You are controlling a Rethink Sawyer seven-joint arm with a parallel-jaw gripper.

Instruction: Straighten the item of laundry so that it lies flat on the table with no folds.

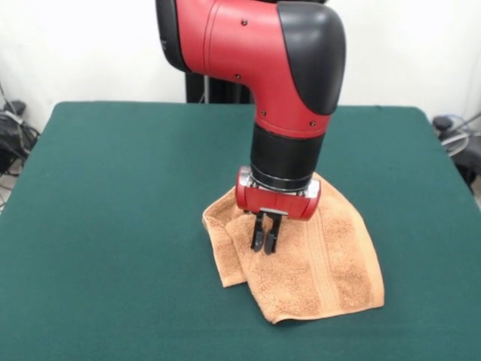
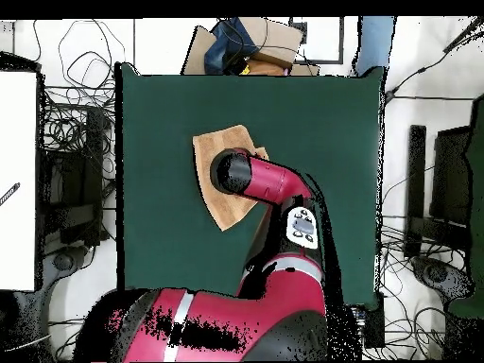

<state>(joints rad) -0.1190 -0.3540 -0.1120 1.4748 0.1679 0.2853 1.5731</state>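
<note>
The light orange-tan towel (image 1: 327, 263) lies a little right of the middle of the dark green table (image 1: 113, 195). Its left part is folded over onto itself, and a woven band runs down its right half. My gripper (image 1: 264, 247) points straight down over the folded left part, with its fingers close together and its tips at the towel's surface. I cannot tell whether cloth is pinched between them. In the overhead view the towel (image 2: 214, 156) shows partly on the table (image 2: 161, 123), and the arm hides the gripper.
The red and black arm (image 1: 289, 90) comes down over the towel's far edge. Cables and equipment (image 1: 15, 135) lie off the table's left and right edges. Boxes (image 2: 248, 43) sit beyond the table's edge in the overhead view.
</note>
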